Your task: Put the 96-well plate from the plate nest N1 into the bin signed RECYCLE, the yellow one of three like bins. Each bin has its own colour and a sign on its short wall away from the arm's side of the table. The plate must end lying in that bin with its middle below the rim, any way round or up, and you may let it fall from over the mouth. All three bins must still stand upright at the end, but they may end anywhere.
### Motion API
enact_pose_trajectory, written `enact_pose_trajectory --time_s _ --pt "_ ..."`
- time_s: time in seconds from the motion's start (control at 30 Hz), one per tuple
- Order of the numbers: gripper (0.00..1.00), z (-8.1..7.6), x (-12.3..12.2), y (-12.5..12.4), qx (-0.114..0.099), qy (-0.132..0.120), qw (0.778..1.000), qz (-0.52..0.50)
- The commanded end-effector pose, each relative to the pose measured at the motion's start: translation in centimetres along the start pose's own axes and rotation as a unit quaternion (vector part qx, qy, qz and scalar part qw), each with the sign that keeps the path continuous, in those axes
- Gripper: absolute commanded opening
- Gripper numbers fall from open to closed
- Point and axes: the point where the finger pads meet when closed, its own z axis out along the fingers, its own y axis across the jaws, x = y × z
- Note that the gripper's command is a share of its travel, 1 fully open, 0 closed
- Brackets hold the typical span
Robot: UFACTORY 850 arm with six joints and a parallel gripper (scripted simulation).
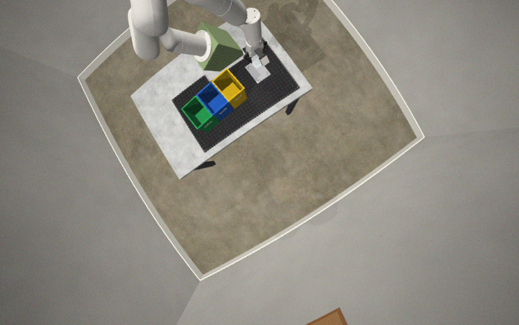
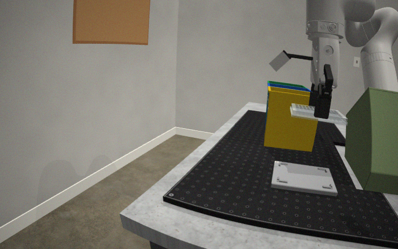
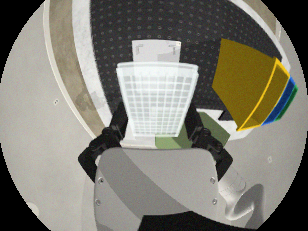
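My gripper (image 2: pixel 321 108) is shut on the clear 96-well plate (image 2: pixel 317 118) and holds it level in the air, well above the grey plate nest (image 2: pixel 304 177), which stands empty on the black board. In the wrist view the plate (image 3: pixel 157 99) sits between my fingers, with the nest (image 3: pixel 155 50) beyond it. The yellow bin (image 2: pixel 289 118) stands just beside the plate, its rim a little higher than the plate. From above, the yellow bin (image 1: pixel 228 87) is the end one of the row, nearest my gripper (image 1: pixel 255 61).
A blue bin (image 1: pixel 212 99) and a green bin (image 1: pixel 198 113) stand in line with the yellow one. A large green block (image 2: pixel 374 139) stands at the arm's side of the nest. The arm's links (image 1: pixel 160 30) hang over the table's back edge.
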Motion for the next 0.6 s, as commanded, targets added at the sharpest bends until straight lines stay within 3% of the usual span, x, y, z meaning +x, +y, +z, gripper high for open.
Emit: enact_pose_trajectory --time_s 0.0,0.57 --pt "0.0 -0.8 0.1 -0.1 0.001 0.0 1.0 0.0" --pt "0.0 -3.3 0.1 -0.1 0.001 0.0 1.0 0.0"
